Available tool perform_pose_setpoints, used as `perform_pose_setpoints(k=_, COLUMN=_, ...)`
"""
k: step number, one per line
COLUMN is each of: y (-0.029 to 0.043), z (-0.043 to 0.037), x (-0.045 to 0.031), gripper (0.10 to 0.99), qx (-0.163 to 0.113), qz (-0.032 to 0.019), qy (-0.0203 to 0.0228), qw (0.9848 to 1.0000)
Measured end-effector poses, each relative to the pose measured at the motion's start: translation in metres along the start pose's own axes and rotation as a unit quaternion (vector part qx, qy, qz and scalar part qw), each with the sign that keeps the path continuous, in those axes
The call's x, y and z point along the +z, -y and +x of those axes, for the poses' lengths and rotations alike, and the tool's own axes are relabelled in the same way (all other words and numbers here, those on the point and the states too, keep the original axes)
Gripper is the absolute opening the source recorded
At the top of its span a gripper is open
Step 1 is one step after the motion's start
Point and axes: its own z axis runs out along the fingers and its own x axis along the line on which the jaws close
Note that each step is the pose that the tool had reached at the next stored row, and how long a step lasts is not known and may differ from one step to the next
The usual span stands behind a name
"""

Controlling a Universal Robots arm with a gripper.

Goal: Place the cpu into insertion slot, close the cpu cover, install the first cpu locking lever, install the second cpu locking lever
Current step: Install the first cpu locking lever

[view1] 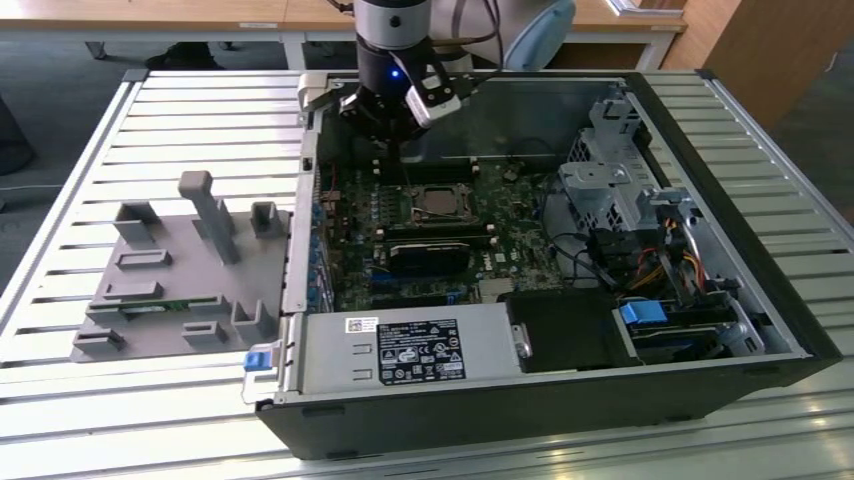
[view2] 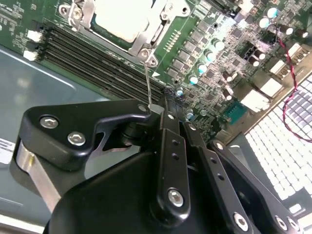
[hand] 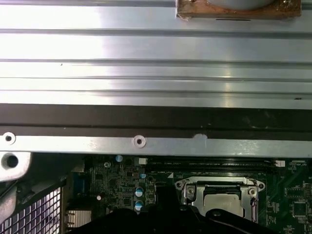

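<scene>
the gripper (view1: 398,135) hangs over the open black computer case (view1: 747,370), which lies on its side on a ribbed, shiny metal table (view1: 200,110). it's a chunky thing of matte black links and bright screw heads. in the second wrist view its tips (view2: 155,106) are drawn together, right beside the top end of the locking lever (view2: 146,83). whether that is the first lever or the second i can't tell.

the lever is a thin, straight, silvery wire. its long axis runs from a corner of the socket across to the fingertips, passing over the long narrow black memory slots (view2: 97,58).

the cpu (view2: 114,19) is a flat square with a pale, dull silver face. it lies face up in the insertion slot (view1: 438,200), set in the green circuit board (view2: 187,17). the cpu cover (view2: 148,34), a thin bright metal frame with a big window, lies down around it. the chip sits near the gripper, just beyond the lever's far end.

a grey moulded fixture (view1: 174,270) rests on the table at the exterior view's left, beside the case.
</scene>
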Motion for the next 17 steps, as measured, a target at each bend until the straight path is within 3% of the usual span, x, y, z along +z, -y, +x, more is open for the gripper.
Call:
perform_pose_setpoints(k=10, y=-0.0001, z=-0.0066, x=0.0003, gripper=0.106, qx=0.0, qz=0.0, qy=-0.0006, qw=1.0)
perform_pose_setpoints(k=15, y=-0.0001, z=-0.017, x=0.0005, gripper=0.106, qx=0.0, qz=-0.0001, qy=-0.0006, qw=1.0)
perform_pose_setpoints(k=17, y=-0.0001, z=-0.026, x=0.0007, gripper=0.106, qx=0.0, qz=-0.0002, qy=-0.0007, qw=1.0)
